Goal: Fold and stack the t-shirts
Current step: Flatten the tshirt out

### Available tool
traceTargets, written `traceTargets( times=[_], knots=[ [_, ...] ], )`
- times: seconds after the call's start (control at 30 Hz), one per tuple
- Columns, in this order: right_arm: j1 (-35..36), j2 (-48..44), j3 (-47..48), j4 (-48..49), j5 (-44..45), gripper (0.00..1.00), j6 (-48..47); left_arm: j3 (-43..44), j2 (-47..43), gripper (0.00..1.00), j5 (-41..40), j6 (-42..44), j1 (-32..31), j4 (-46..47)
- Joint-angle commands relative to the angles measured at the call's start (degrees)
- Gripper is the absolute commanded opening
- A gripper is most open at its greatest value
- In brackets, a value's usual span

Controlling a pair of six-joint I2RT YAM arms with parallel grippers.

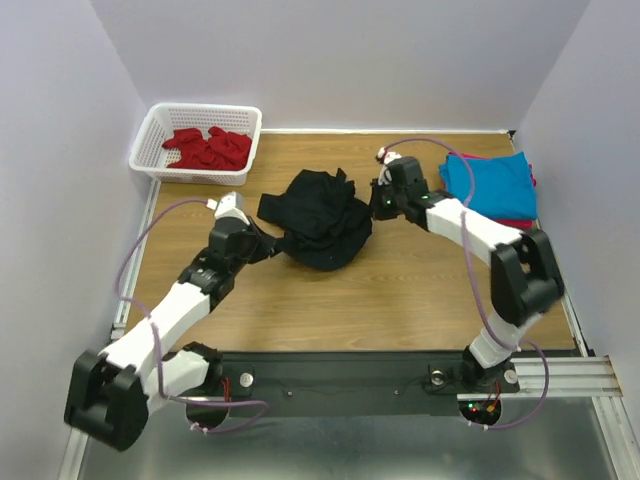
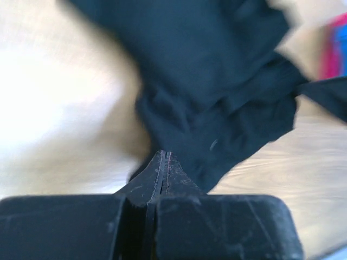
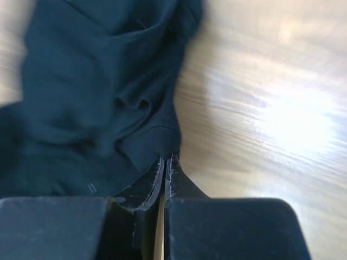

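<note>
The black t-shirt (image 1: 320, 218) lies crumpled in the middle of the wooden table. My left gripper (image 1: 262, 243) is shut on its left edge; in the left wrist view (image 2: 164, 154) the cloth (image 2: 217, 86) runs out from the closed tips. My right gripper (image 1: 377, 205) is shut on its right edge; in the right wrist view (image 3: 167, 158) the shirt (image 3: 97, 92) hangs from the tips. A turquoise-blue t-shirt (image 1: 492, 184) lies folded at the back right on a red one (image 1: 517, 224). More red shirts (image 1: 209, 147) lie in the basket.
A white lattice basket (image 1: 148, 139) stands at the back left corner. White walls close the table on the left, back and right. Purple cables loop beside both arms. A black rail (image 1: 340, 375) runs along the near edge.
</note>
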Motion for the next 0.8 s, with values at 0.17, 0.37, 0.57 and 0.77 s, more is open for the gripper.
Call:
traceTargets(
  times=[0.17, 0.37, 0.57, 0.77],
  knots=[
    [0.2, -30.2, 3.0, -0.4, -3.7, 0.0, 5.0, 17.8, -17.4, 0.0, 4.8, 5.1, -0.5, -3.8],
    [0.2, -39.2, 16.2, -1.7, -11.9, 0.01, 7.3, 34.4, -17.3, 0.0, 7.8, 8.7, -0.6, -6.8],
    [0.2, -38.5, 30.4, -5.1, -14.5, 0.0, 8.7, 49.5, -14.9, 0.0, 8.2, 10.5, -0.6, -8.3],
    [0.2, -36.1, 34.4, -6.1, -9.7, 0.0, 9.3, 56.2, -10.6, 0.0, 3.5, 12.6, -0.6, -11.2]
  ],
)
